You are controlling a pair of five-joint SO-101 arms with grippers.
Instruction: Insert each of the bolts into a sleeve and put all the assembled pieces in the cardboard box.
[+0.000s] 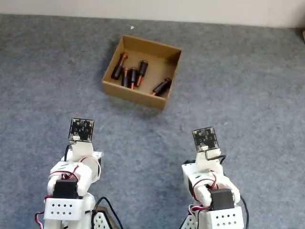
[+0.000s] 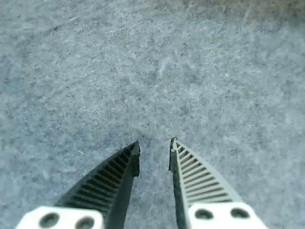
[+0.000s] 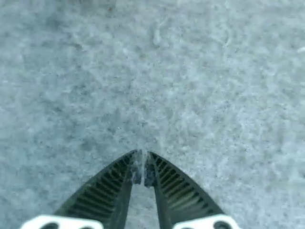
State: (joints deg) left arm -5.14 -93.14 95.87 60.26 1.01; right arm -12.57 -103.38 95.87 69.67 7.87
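The cardboard box (image 1: 134,93) stands open on the grey carpet at the back, a little left of centre. Several black sleeves with copper bolts in them (image 1: 142,71) lie inside it, one apart near the box's right wall (image 1: 162,87). Both arms are folded back at the near edge, well short of the box. My left gripper (image 2: 155,145) hangs over bare carpet, its fingers a small gap apart with nothing between them. My right gripper (image 3: 143,162) is shut over bare carpet, its tips touching and holding nothing.
Grey carpet (image 1: 238,81) covers the whole table around the box. The left arm's base (image 1: 71,191) and the right arm's base (image 1: 214,200) sit at the near edge, with cables trailing beside them. A pale wall edge runs along the far side.
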